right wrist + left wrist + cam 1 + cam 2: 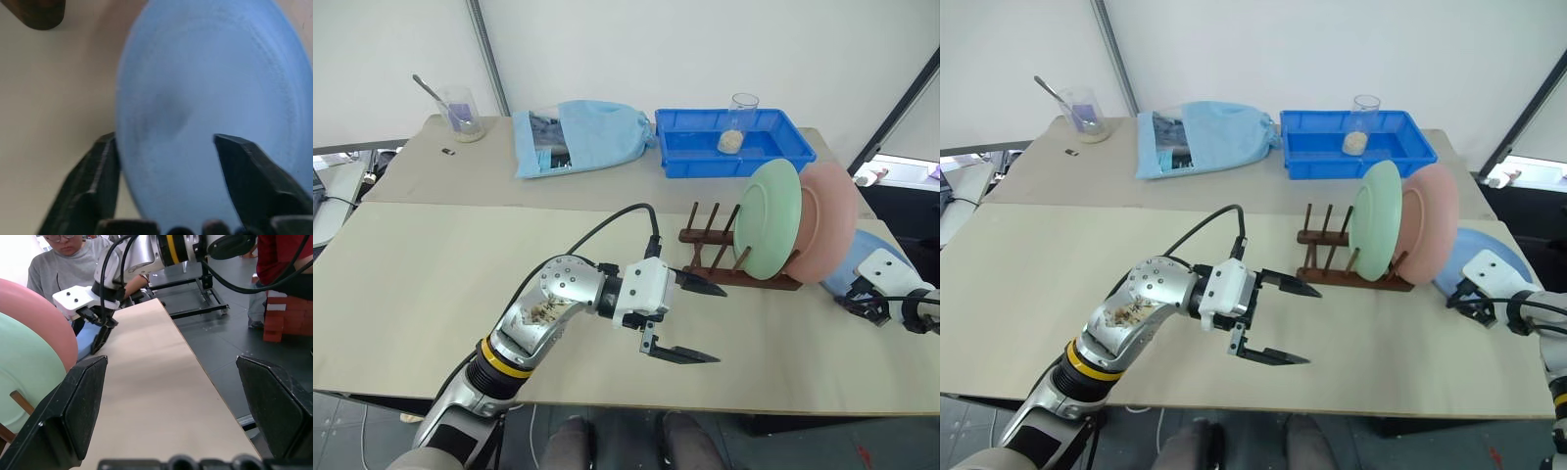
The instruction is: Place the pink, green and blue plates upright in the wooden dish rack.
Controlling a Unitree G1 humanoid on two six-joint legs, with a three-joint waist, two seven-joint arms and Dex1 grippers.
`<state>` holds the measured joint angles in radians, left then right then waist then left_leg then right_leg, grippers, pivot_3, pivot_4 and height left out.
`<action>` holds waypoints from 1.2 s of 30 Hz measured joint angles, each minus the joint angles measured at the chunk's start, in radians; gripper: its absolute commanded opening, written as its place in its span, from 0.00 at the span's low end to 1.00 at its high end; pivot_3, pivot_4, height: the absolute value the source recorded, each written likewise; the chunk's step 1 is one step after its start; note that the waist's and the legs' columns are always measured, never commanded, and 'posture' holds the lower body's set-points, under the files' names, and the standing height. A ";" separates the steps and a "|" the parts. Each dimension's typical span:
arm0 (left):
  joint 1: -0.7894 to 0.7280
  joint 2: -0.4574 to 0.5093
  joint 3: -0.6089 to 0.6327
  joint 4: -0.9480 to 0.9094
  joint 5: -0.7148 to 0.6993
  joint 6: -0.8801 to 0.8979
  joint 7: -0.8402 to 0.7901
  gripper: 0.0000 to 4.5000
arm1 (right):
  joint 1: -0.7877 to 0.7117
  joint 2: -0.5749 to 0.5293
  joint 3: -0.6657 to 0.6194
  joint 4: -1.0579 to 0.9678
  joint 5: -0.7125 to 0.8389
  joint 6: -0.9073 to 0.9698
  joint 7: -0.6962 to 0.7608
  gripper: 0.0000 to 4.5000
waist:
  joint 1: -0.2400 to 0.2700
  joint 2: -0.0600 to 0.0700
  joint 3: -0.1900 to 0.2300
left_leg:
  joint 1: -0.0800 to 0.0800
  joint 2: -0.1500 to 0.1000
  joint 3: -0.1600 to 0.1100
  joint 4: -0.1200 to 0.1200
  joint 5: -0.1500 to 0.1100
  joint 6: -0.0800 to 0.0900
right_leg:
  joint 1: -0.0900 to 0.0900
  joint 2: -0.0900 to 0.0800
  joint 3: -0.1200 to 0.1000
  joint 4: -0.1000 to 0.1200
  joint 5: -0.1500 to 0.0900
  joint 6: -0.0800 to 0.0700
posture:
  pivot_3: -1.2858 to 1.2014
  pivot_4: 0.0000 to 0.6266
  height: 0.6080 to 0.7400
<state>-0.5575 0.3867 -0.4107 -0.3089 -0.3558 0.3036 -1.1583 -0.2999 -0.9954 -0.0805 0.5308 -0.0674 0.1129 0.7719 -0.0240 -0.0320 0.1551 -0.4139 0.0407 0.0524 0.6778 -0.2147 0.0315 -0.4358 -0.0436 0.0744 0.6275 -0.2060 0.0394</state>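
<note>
plates – green (771, 217), pink (832, 233), blue (210, 107) | rack (710, 257) – dark reddish-brown | tray (690, 152) – bright blue

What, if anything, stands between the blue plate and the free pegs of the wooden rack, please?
The pink plate and green plate stand upright at the wooden rack's near end, between the blue plate and the free pegs. The right gripper is at the blue plate.

Robot test lab: bare white walls, paper-covered table (431, 284), metal stand legs (195, 308) on grey floor, seated person (68, 259) watching, staged props like the blue bin (734, 157).
</note>
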 measured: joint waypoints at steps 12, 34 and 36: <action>0.002 0.021 0.025 0.002 -0.003 0.008 0.013 1.00 | 0.014 0.019 0.003 -0.055 0.002 0.065 -0.029 0.02 | 0.009 0.000 0.000 | 0.001 0.000 0.000 0.000 0.000 0.000 | 0.001 0.000 0.000 0.000 0.000 0.000 | 0.52 0.24 0.84; 0.102 0.238 0.308 0.017 -0.138 0.179 0.098 1.00 | -0.503 0.356 -0.172 -0.838 0.758 0.566 -0.224 0.02 | 0.002 0.006 0.006 | -0.005 0.006 -0.005 -0.005 0.000 0.000 | -0.007 0.004 -0.006 0.004 0.005 -0.006 | 0.52 0.24 0.84; 0.102 0.243 0.312 0.017 -0.139 0.178 0.096 1.00 | -0.501 0.379 -0.207 -0.880 0.883 0.663 -0.277 0.02 | 0.013 0.006 0.006 | -0.008 0.004 -0.005 -0.005 0.000 0.000 | -0.008 0.000 -0.006 0.002 0.005 -0.005 | 0.52 0.24 0.84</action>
<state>-0.4551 0.6297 -0.0989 -0.2920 -0.4944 0.4816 -1.0627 -0.8014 -0.6169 -0.2879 -0.3489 0.8155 0.7755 0.4946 -0.0108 -0.0258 0.1616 -0.4217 0.0450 0.0476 0.6732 -0.2148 0.0315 -0.4435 -0.0432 0.0684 0.6294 -0.2009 0.0348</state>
